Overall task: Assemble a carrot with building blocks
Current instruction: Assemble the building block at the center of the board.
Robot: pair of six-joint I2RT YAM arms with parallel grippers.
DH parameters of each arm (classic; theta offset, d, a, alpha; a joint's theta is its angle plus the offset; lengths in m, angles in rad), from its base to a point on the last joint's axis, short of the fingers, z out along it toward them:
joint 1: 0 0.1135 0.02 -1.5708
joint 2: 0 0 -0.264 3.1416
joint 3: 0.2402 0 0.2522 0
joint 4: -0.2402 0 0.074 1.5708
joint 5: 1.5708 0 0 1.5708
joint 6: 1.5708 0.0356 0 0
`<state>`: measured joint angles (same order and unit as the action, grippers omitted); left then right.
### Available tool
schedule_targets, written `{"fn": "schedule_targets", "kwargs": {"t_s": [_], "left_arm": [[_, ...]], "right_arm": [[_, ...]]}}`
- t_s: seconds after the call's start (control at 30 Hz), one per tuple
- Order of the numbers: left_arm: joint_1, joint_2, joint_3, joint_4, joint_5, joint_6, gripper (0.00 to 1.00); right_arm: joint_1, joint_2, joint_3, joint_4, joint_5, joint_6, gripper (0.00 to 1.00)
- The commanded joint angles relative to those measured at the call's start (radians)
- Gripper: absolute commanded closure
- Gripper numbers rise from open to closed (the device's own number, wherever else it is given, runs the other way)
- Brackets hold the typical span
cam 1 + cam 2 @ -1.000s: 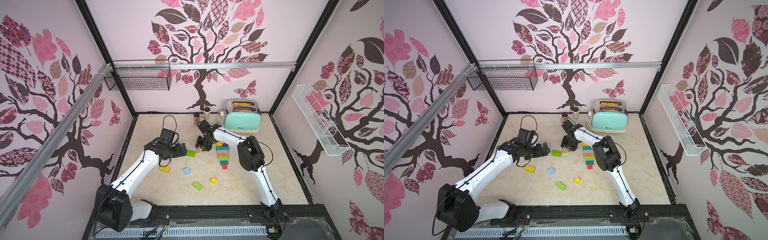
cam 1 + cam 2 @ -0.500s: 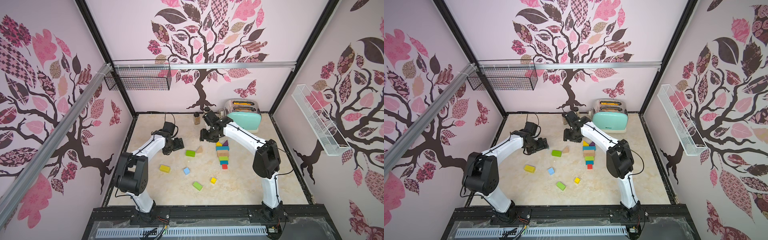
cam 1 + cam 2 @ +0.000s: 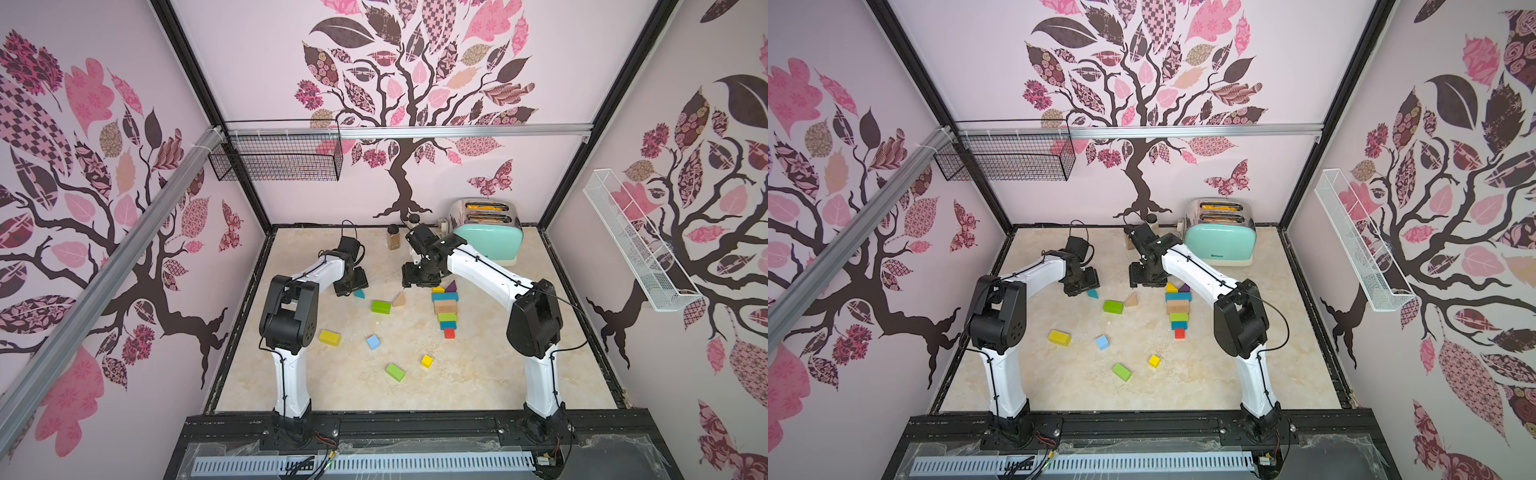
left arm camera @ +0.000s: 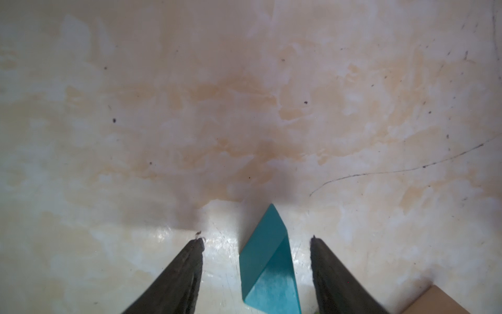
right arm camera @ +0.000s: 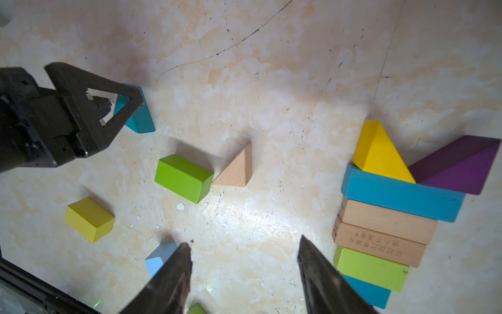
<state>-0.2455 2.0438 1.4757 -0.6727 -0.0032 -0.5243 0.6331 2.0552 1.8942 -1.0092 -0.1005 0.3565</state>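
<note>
The building is, as I judge it, mostly done, and the loose pieces lie to the left of it on the table. Farthest left is a yellow brick (image 3: 329, 337), lying alone. Next comes the left gripper (image 4: 256, 238), low over the table with its jaws apart on both sides of a teal wedge (image 4: 267, 261). The wrist view shows a gap on each side, so the wedge is not clamped and lies on the table. Then follow a light blue cube (image 3: 373, 342), a green brick (image 3: 381, 306), a second green brick (image 3: 395, 372) nearer to the front, and a bare wood wedge (image 3: 399, 299) with one corner at the first green brick. The right gripper (image 5: 244, 242) hangs just behind the figure with its jaws apart and nothing between them. A yellow cube (image 3: 427, 360) lies in front. On the right is the carrot (image 3: 445, 306), flat on the table. It has a red cube (image 3: 449, 333) as the tip, then bricks that grow wider: teal, green, two of bare wood and a long teal brick (image 3: 444, 296). Above this a yellow wedge (image 3: 437, 289) and a purple wedge (image 3: 451, 286) spread like leaves. What is left seems to be one more leaf, probably the teal wedge. The bricks of the body touch one another, but their ends are a little uneven.
</note>
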Motion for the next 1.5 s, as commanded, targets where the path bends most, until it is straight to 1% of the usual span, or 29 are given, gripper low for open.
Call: {"fn": "schedule_targets", "kwargs": {"t_s": [0.0, 0.2, 0.27, 0.33, 0.43, 0.57, 0.63, 0.83, 1.1, 1.47], "left_arm": [[0.000, 0.007, 0.013, -0.008, -0.008, 0.000, 0.38], [-0.024, -0.019, -0.039, -0.001, 0.013, -0.023, 0.45], [-0.033, -0.027, -0.057, 0.010, 0.027, -0.039, 0.49], [-0.042, -0.033, -0.068, 0.023, 0.041, -0.053, 0.56], [-0.057, -0.031, -0.067, 0.028, 0.049, -0.072, 0.57], [-0.067, -0.030, -0.071, 0.048, 0.082, -0.110, 0.64], [-0.075, -0.033, -0.076, 0.058, 0.087, -0.128, 0.65], [-0.096, -0.042, -0.068, 0.074, 0.094, -0.189, 0.66], [-0.112, -0.046, -0.048, 0.053, 0.078, -0.201, 0.65], [-0.130, -0.093, -0.117, 0.067, 0.078, -0.229, 0.54]], "right_arm": [[-0.012, -0.040, -0.012, -0.015, 0.004, -0.025, 0.34], [-0.027, -0.043, -0.026, -0.008, -0.011, -0.024, 0.34], [-0.029, -0.038, -0.027, -0.008, -0.015, -0.024, 0.34], [-0.029, -0.039, -0.032, -0.008, -0.019, -0.024, 0.34], [-0.029, -0.038, -0.039, -0.008, -0.018, -0.023, 0.34], [-0.029, -0.043, -0.046, -0.007, -0.017, -0.024, 0.34], [-0.029, -0.044, -0.052, -0.004, -0.016, -0.022, 0.34], [-0.030, -0.046, -0.070, 0.005, -0.024, -0.022, 0.34], [-0.031, -0.048, -0.085, 0.012, -0.036, -0.022, 0.34], [-0.030, -0.039, -0.096, 0.029, -0.053, -0.012, 0.34]]}}
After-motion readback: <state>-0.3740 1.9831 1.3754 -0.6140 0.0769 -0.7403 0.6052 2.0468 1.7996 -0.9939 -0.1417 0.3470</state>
